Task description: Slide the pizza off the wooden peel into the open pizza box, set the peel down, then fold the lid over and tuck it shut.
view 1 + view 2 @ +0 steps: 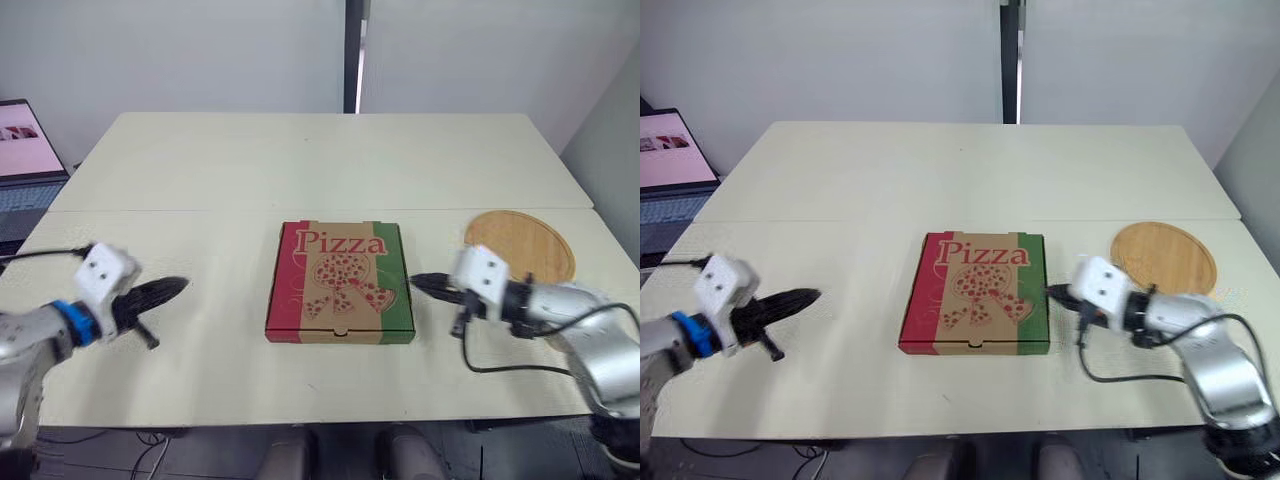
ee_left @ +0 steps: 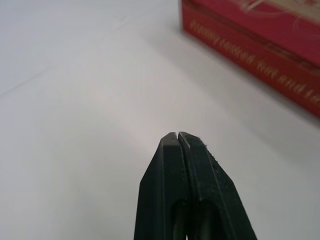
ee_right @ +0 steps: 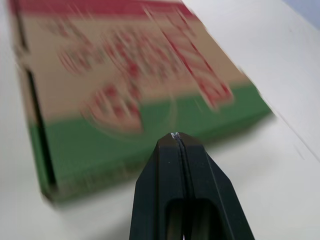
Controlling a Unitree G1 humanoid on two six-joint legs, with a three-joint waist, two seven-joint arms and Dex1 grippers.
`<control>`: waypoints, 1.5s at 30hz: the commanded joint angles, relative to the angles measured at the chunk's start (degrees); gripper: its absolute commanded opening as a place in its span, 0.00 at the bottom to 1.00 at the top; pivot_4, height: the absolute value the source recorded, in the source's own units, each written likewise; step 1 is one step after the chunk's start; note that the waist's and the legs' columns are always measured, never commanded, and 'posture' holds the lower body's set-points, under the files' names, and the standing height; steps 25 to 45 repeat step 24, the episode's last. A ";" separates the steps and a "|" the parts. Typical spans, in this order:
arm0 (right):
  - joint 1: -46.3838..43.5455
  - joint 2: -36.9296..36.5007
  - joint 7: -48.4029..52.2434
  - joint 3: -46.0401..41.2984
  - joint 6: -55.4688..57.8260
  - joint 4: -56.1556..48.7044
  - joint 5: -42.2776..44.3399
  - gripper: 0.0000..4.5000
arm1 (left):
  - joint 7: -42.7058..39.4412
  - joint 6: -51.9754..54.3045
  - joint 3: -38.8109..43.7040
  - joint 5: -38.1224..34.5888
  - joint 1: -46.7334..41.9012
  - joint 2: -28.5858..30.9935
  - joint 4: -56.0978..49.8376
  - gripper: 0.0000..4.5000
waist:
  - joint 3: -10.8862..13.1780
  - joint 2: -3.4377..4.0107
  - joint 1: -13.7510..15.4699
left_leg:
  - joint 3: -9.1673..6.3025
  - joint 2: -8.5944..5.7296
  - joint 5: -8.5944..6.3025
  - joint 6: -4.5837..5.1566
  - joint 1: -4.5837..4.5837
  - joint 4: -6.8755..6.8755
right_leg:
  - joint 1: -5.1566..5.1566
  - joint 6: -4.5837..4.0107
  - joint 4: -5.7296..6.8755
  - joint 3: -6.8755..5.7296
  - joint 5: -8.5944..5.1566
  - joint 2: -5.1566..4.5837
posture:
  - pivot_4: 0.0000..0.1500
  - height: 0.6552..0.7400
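The pizza box (image 1: 340, 282) lies flat in the middle of the bench (image 1: 300, 170) with its lid down. The lid has the word "Pizza" and a picture of a pizza on it, with a red stripe at the 9 o'clock side and a green stripe at the 3 o'clock side. The round wooden peel (image 1: 520, 245) lies flat on the bench at about 2 o'clock from the box, near it but not touching, and its top is bare. The left gripper (image 1: 180, 286) is at 9 o'clock from the box, well apart from it, low over the bench. Its two black fingers (image 2: 167, 165) are pressed tight together with nothing between them, and they point toward the red side of the box. The right gripper (image 1: 415, 280) is at 3 o'clock from the box, just beside the green side. I cannot tell if it touches the box. Its fingers (image 3: 200, 180) are also pressed together and hold nothing. An open laptop (image 1: 25, 150) sits past the bench edge at about 10 o'clock.
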 commanded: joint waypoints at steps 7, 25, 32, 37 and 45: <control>16.47 -5.70 6.07 -22.48 -13.84 18.68 4.15 0.28 | 5.07 -6.39 8.20 -0.22 12.37 -7.29 -2.82 0.40 | -0.02 -0.01 2.07 | 0.09 0.02 -0.04 0.07 0.08 0.07 | 0.22 0.00 -0.14 -0.05 0.00 -0.10 | 1.00 0.86; 12.92 -18.70 10.66 -24.17 -21.96 42.07 2.06 1.00 | 7.28 -2.14 4.99 2.82 14.59 -3.19 -4.28 0.61 | -0.14 0.20 1.66 | 0.21 0.10 -0.05 0.09 0.09 0.03 | 0.23 -0.08 -0.18 -0.06 -0.05 -0.10 | 1.00 0.86; 12.92 -18.70 10.66 -24.17 -21.96 42.07 2.06 1.00 | 7.28 -2.14 4.99 2.82 14.59 -3.19 -4.28 0.61 | -0.14 0.20 1.66 | 0.21 0.10 -0.05 0.09 0.09 0.03 | 0.23 -0.08 -0.18 -0.06 -0.05 -0.10 | 1.00 0.86; 12.92 -18.70 10.66 -24.17 -21.96 42.07 2.06 1.00 | 7.28 -2.14 4.99 2.82 14.59 -3.19 -4.28 0.61 | -0.14 0.20 1.66 | 0.21 0.10 -0.05 0.09 0.09 0.03 | 0.23 -0.08 -0.18 -0.06 -0.05 -0.10 | 1.00 0.86; 12.92 -18.70 10.66 -24.17 -21.96 42.07 2.06 1.00 | 7.28 -2.14 4.99 2.82 14.59 -3.19 -4.28 0.61 | -0.14 0.20 1.66 | 0.21 0.10 -0.05 0.09 0.09 0.03 | 0.23 -0.08 -0.18 -0.06 -0.05 -0.10 | 1.00 0.86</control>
